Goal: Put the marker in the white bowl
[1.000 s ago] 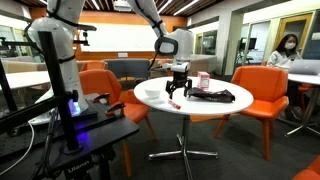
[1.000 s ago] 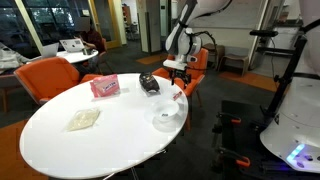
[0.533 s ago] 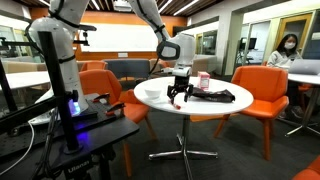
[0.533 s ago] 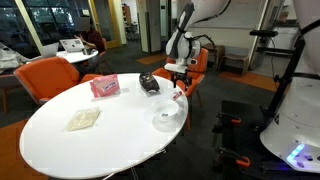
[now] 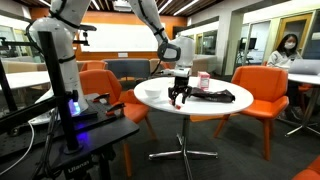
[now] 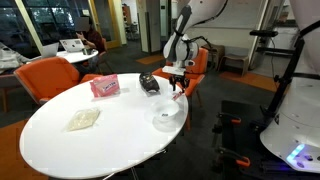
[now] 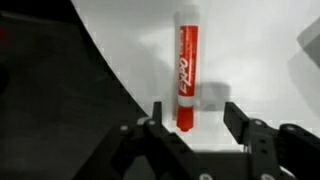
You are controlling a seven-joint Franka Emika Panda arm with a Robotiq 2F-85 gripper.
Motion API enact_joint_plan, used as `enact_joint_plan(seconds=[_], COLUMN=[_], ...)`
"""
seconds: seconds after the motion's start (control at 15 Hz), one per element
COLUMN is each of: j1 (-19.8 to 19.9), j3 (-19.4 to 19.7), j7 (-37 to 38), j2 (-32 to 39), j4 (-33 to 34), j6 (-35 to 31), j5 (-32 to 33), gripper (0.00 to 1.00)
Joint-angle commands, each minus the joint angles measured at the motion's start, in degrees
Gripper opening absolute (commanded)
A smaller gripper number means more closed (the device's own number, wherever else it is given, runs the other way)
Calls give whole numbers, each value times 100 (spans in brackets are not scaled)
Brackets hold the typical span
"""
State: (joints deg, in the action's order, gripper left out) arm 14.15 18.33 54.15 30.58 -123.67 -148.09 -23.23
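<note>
The red marker (image 7: 187, 65) lies flat on the white table in the wrist view. One end of it reaches between my jaws. My gripper (image 7: 195, 118) is open around that end and not closed on it. In both exterior views the gripper (image 5: 178, 96) (image 6: 178, 86) hangs low over the table near its edge and the marker shows beneath it. The white bowl (image 5: 152, 93) (image 6: 168, 118) sits on the table a short way beside the gripper and looks empty.
A pink-and-white box (image 5: 203, 80) and a flat black packet (image 5: 216, 96) lie beyond the gripper. In an exterior view a pink packet (image 6: 104, 87) and a pale flat piece (image 6: 83, 119) lie on the round table (image 6: 90, 150). Orange chairs (image 5: 262, 92) surround it.
The gripper has come down towards the table over the marker. The jaws are closing. The bowl and the other things have not moved.
</note>
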Motion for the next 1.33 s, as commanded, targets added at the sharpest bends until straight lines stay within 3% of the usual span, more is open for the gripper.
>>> enact_joint_plan(seconds=[0.0, 0.13, 0.2, 0.53, 0.8, 1.27], j1=[-146, -162, -172, -230, -425, -1127], j3=[103, 100, 100, 149, 230, 391], j7=[58, 57, 59, 80, 95, 166], j2=[152, 210, 240, 289, 108, -769], j4=[114, 143, 163, 214, 104, -190], j6=[-17, -38, -49, -56, -48, 142], j5=[128, 120, 118, 158, 366, 1275], gripper=[65, 41, 39, 1, 5, 5])
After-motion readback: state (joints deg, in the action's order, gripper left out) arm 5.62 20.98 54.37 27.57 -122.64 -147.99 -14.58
